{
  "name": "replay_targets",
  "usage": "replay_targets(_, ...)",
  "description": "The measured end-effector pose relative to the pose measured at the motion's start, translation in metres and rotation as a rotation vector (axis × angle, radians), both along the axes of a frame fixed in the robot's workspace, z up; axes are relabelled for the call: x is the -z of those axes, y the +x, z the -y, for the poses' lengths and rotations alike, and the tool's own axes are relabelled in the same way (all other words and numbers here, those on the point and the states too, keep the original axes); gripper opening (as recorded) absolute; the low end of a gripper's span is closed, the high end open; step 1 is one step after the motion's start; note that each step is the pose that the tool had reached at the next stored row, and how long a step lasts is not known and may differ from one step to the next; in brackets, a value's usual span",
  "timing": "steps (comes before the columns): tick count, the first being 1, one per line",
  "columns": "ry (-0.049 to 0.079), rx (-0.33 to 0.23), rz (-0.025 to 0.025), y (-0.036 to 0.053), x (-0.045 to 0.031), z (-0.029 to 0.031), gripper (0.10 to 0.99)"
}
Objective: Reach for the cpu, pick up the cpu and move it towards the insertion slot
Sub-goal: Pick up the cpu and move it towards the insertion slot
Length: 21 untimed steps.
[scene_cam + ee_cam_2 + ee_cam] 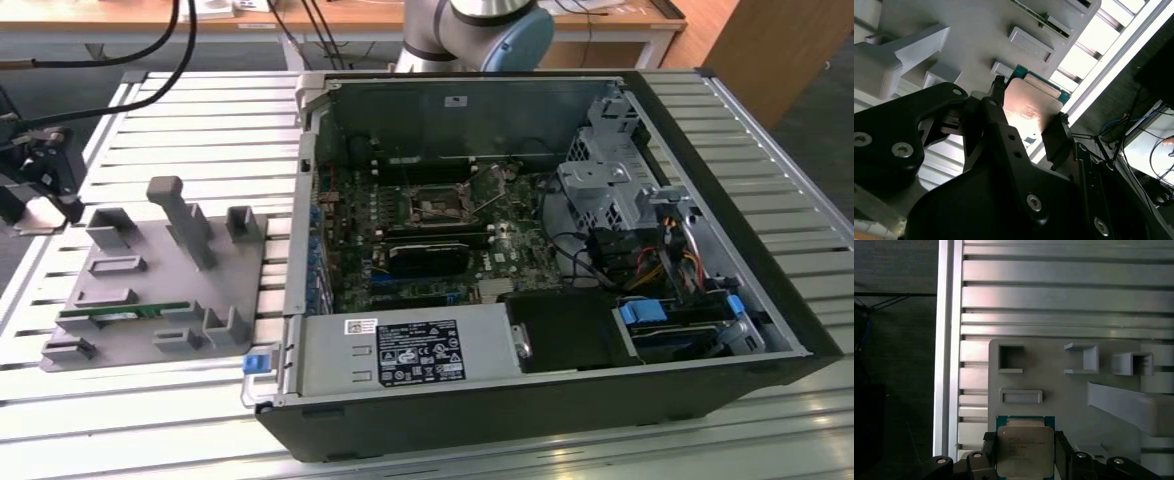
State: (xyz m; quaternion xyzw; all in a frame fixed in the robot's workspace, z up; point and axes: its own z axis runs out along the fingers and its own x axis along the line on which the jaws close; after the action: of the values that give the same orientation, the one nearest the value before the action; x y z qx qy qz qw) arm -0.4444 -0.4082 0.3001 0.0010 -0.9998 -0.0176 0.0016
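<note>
1. Black two-fingered pincer (1029,104) is pinching the small flat square cpu with a silvery metal top and green rim (1025,450) by two opposite edges. In both wrist views a dark finger (1061,452) presses on each side.
2. The cpu hangs over the edge of the grey plastic fixture plate with raised pockets (1054,390), which lies on the slatted aluminium table (1054,300). It is well apart from the square dark insertion slot with a shiny metal frame (438,207), which sits inside the open black computer case (534,410).
3. The hold looks slim, since only the narrow edges are gripped. A jerk or a fast swing could let the chip slip or twist between the fingers.
4. The upright grey post (180,215) on the plate and the near wall of the case stand between chip and socket. A low path risks knocking the chip loose.
5. Loose coloured cables (650,265) lie well beyond the socket, so a wide approach could snag them.
6. A twisted chip would likely arrive misaligned with the socket.
</note>
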Motion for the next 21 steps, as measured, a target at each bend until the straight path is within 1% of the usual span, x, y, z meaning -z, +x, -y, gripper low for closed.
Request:
replay_targets(11,0.000,0.000,-0.0001,0.0000,-0.0136,0.0000,0.545)
replay_targets(21,0.000,0.000,0.0000,0.0000,-0.0216,0.0000,0.545)
